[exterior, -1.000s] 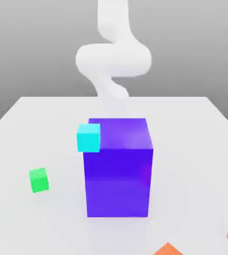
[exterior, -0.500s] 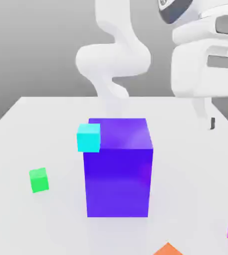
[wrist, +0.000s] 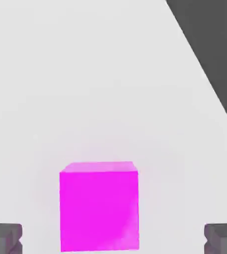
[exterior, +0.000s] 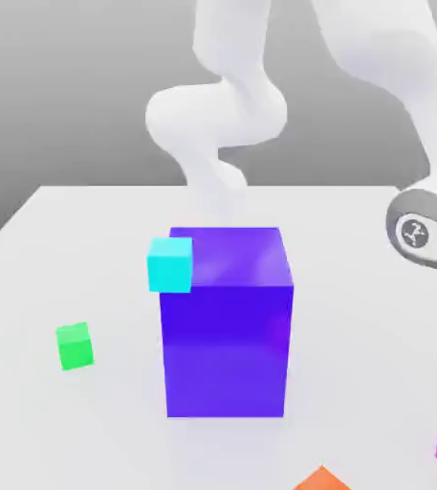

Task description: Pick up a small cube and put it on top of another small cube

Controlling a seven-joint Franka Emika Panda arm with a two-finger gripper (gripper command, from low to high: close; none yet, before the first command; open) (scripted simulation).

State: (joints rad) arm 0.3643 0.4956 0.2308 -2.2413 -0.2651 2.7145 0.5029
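The white arm [exterior: 394, 86] bends down at the exterior view's right, claw [wrist: 113, 238] spread wide.

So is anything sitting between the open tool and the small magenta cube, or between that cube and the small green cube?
Nothing lies between the tool and the small glossy magenta cube; its fingertips flank it. In the exterior view, the big purple-blue block stands between the magenta cube and the small green cube.

White glossy arm [exterior: 224, 105]; grey joint cap [exterior: 415, 233]; fingertips [wrist: 4, 237] seemingly dark grey.
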